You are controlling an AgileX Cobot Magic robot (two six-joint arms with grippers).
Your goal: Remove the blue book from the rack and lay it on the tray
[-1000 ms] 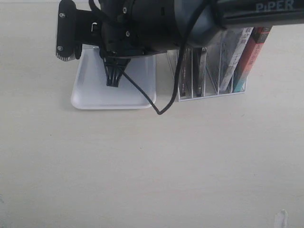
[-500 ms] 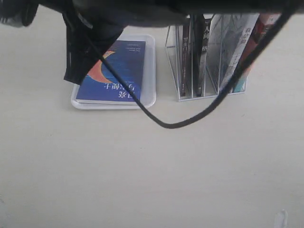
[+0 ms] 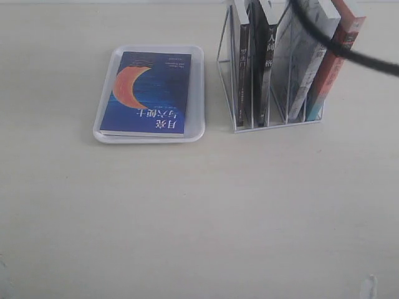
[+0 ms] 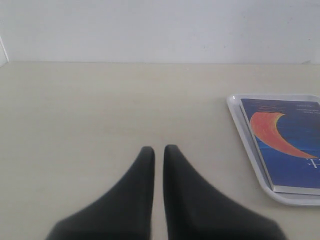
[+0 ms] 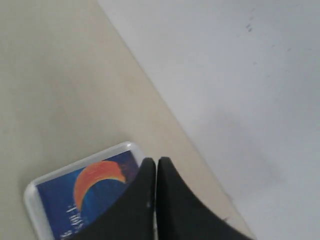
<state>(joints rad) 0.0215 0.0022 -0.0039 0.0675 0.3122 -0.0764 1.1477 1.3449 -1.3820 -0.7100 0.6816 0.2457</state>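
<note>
Now that the arm has lifted out of the exterior view: blue book (image 3: 148, 93) lying flat in the tray (image 3: 201, 87), cover up, upper left of centre.
Book released. Right gripper (image 5: 156, 167), spread a second ago, is now pressed together on nothing, with a corner of the tray below it. Left gripper (image 4: 159, 152) is likewise together and empty over bare desk (image 3: 187, 218) beside the tray. Rack (image 3: 227, 93), upper right, holds black-spined books (image 3: 259, 62) and a red-orange-spined book (image 3: 333, 62); only a black cable (image 3: 355, 53) crosses it. Placement looks complete.
</note>
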